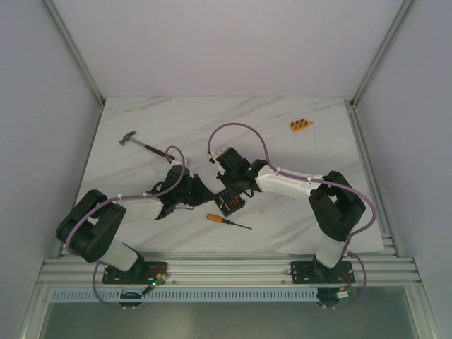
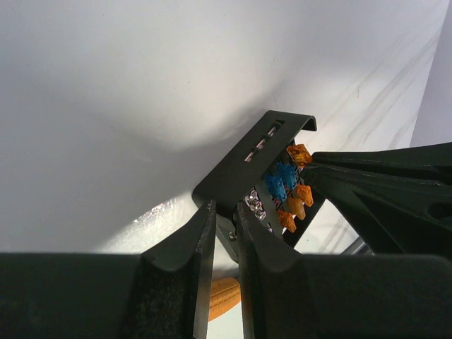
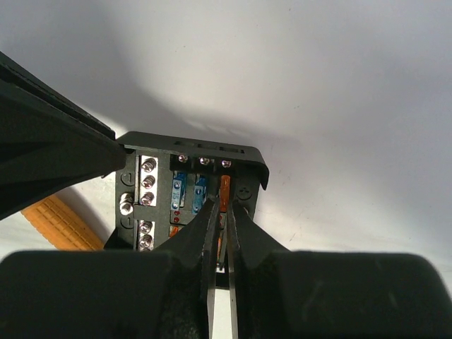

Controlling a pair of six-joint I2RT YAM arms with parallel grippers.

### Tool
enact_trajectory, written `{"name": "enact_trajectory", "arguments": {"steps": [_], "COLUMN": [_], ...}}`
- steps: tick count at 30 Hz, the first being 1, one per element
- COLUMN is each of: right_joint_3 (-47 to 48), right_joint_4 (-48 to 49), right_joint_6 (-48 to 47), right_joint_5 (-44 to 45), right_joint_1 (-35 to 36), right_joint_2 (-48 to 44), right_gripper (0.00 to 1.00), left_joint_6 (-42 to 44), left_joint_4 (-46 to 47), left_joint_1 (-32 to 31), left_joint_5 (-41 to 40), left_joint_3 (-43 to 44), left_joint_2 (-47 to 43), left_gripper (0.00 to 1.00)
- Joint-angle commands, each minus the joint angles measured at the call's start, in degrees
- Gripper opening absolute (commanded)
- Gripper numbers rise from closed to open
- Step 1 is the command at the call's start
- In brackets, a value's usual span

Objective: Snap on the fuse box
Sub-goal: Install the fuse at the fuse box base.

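Observation:
The fuse box [image 1: 229, 205] is a small black box with its top open, in front of both arms on the white marbled table. In the left wrist view the fuse box [image 2: 240, 169] is tilted and shows blue and orange fuses [image 2: 286, 191]. My left gripper [image 2: 224, 208] is shut on a thin tab at its near edge. In the right wrist view the fuse box [image 3: 248, 189] shows rows of screws and fuses. My right gripper [image 3: 222, 205] reaches down into it, its tips pinched on the near end of an orange fuse [image 3: 225, 187].
A screwdriver with an orange handle [image 1: 215, 218] lies just in front of the box. A hammer [image 1: 145, 145] lies at the back left and a small orange block [image 1: 300, 126] at the back right. Metal rails frame the table.

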Motion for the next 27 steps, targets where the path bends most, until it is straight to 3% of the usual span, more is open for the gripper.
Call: {"name": "enact_trajectory", "arguments": {"steps": [1, 13, 27], "right_joint_3": [-1.44, -6.87, -12.77], "right_joint_4": [-0.5, 4.45, 13.37], "right_joint_6": [0.46, 1.02, -2.62], "right_joint_5": [1.25, 1.82, 0.94], "right_joint_1": [0.4, 0.41, 2.48], "right_joint_2": [-0.09, -2.16, -3.99], "right_gripper": [0.11, 0.0, 0.0], "left_joint_6": [-0.11, -0.48, -1.62], "left_joint_4": [-1.07, -1.43, -1.45], "left_joint_1": [-0.47, -0.45, -0.44], "left_joint_5": [-0.2, -0.36, -0.57], "left_joint_3": [0.59, 0.53, 0.24], "left_joint_2": [0.41, 0.49, 0.32], "left_gripper": [0.27, 0.27, 0.26]}}
